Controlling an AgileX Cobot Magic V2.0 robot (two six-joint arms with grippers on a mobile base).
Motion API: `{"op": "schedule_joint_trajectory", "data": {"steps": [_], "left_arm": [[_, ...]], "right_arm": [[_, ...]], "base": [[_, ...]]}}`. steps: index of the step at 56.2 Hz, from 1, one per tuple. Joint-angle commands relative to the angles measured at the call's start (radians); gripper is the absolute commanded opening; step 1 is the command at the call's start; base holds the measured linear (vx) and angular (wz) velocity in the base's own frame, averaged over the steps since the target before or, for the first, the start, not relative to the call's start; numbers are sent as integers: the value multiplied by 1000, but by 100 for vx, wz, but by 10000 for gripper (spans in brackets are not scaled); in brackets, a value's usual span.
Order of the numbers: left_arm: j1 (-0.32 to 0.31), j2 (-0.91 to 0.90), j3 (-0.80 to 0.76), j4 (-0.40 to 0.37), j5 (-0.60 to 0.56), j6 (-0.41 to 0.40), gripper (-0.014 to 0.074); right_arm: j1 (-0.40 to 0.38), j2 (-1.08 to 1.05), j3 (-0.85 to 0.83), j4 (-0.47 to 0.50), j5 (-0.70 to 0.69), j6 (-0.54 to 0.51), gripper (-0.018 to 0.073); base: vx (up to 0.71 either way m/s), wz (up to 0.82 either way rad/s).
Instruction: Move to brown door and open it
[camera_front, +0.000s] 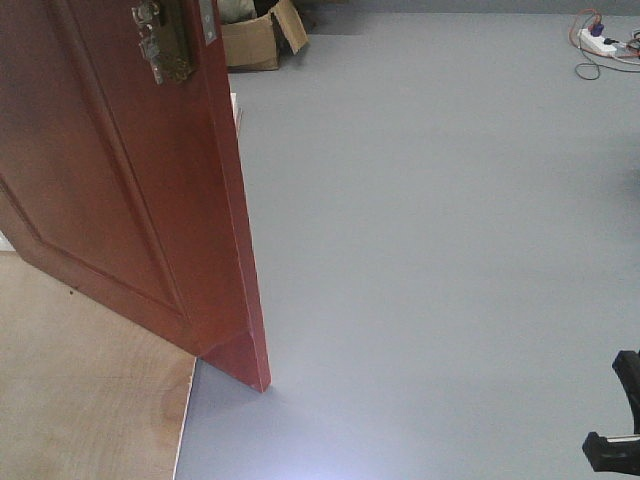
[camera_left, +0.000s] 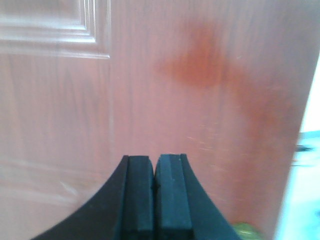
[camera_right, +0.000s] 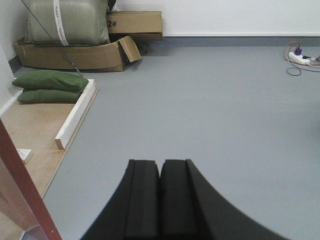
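Before the half-open brown door (camera_front: 120, 180), your left gripper (camera_left: 154, 197) is facing its panel, jaws together, gripping nothing; you are probably doing best pushing near the free edge.

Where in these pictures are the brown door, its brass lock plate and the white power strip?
brown door (camera_front: 120, 200), front-facing view, flat face of its lower panel.
brass lock plate (camera_front: 168, 48), front-facing view, middle of the plate.
white power strip (camera_right: 303, 59), right wrist view, middle of its body.
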Motion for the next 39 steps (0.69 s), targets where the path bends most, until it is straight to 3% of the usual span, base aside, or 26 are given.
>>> {"op": "schedule_joint_trajectory", "data": {"steps": [1,10,16,26,39], "left_arm": [[-58,-10,-25,12,-107,1,-6],[-153,48,-25,33,-229,1,-6],[-184,84,-25,36,-311,0,-6],[-185,120,-25,111,-330,0,-6],[-184,122,-25,109,-331,-1,-6]], "right_arm": [[-1,-6,4,-3,-76,-6,0],[-1,-6,4,-3,-76,-6,0],[-1,-6,4,-3,-76,-6,0],[-1,-6,4,-3,-76,-6,0],[-1,-6,4,-3,-76,-6,0]], "base": [[0,0],[0,0],[0,0],[0,0],[0,0]]}}
